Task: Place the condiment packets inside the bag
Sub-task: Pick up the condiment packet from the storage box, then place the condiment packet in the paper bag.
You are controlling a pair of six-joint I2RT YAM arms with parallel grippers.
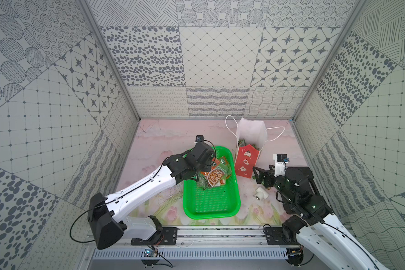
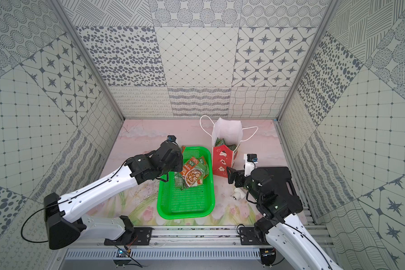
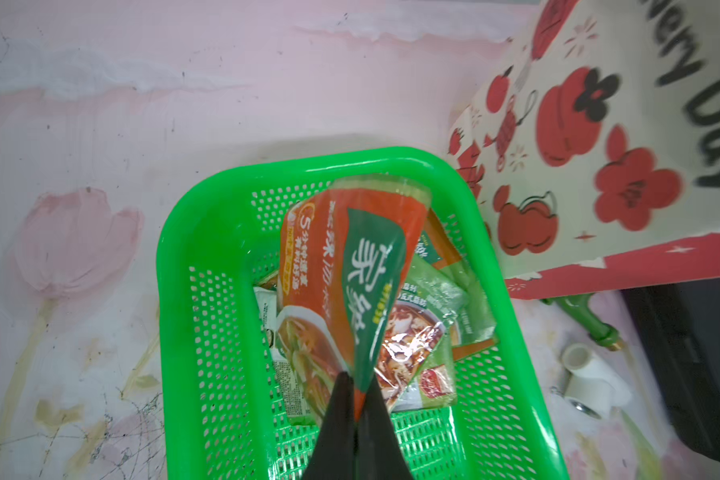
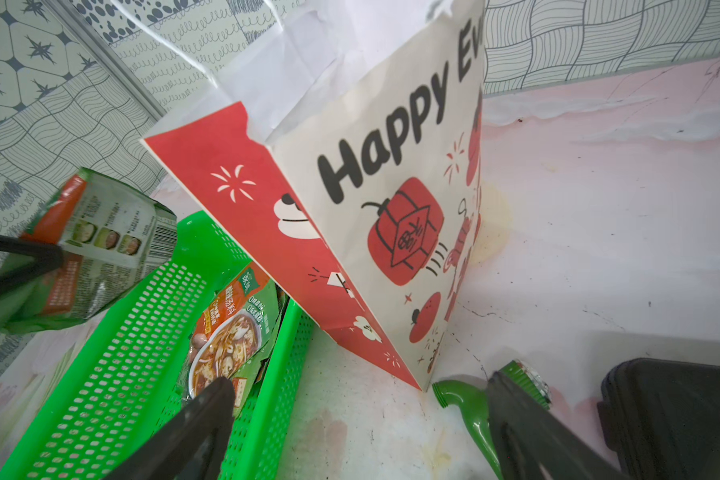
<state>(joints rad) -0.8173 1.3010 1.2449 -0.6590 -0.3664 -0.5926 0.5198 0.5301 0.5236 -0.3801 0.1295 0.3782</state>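
Observation:
My left gripper (image 3: 356,399) is shut on one corner of an orange and green condiment packet (image 3: 350,266), which hangs over the far end of the green mesh basket (image 3: 171,291). The right wrist view shows the same packet (image 4: 96,245) raised above the basket rim. Several more condiment packets (image 1: 214,176) lie piled in the basket's far half. The bag (image 1: 247,160) stands upright just right of the basket, with green packets (image 1: 243,143) inside its white mouth. My right gripper (image 4: 360,382) is open and empty, high over the table by the bag's near corner.
A green plastic bottle-shaped piece (image 4: 470,411) lies on the table at the bag's foot, beside my right fingers. A short white cylinder (image 1: 261,194) lies on the table in front of it. The basket's near half (image 1: 211,203) holds nothing. Patterned walls close in three sides.

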